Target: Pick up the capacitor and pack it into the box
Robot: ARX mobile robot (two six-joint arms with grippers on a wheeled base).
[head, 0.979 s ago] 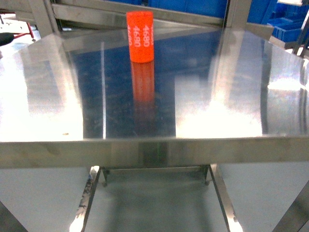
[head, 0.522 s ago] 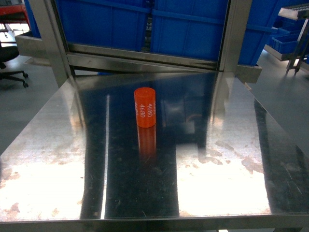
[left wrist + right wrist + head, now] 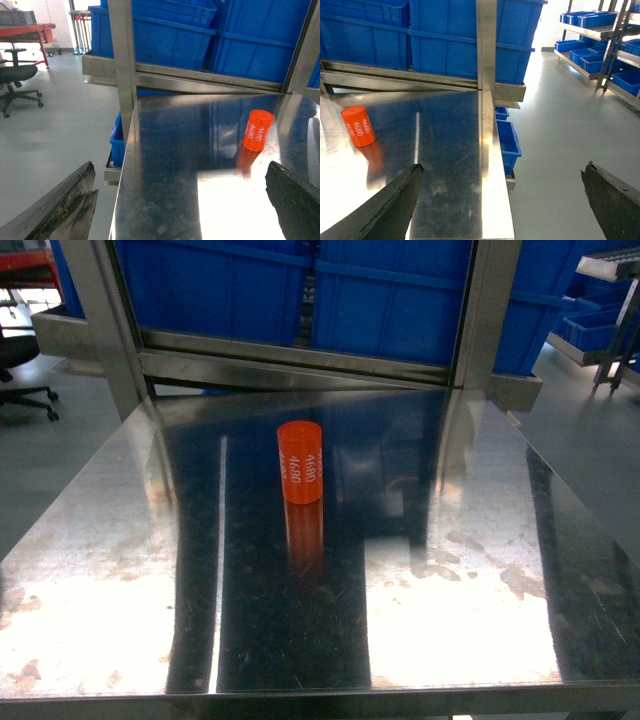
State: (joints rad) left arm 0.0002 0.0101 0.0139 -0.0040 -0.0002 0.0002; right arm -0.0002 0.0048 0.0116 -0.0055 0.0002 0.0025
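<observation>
The orange capacitor [image 3: 300, 462] stands upright on the steel worktop [image 3: 450, 580], near the middle and closer to its far edge. The left pincer [image 3: 182, 200] hangs with fingers wide apart over the worktop's left edge. The right pincer [image 3: 502, 200] hangs wide over the right edge. Neither one holds anything.

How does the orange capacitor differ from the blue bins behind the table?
The capacitor is an orange cylinder; the blue bins are boxy. The capacitor is far smaller than any bin. It stands alone and upright on the steel table, while the bins sit side by side on the rack behind it. Only the capacitor shows white "4680" print.
</observation>
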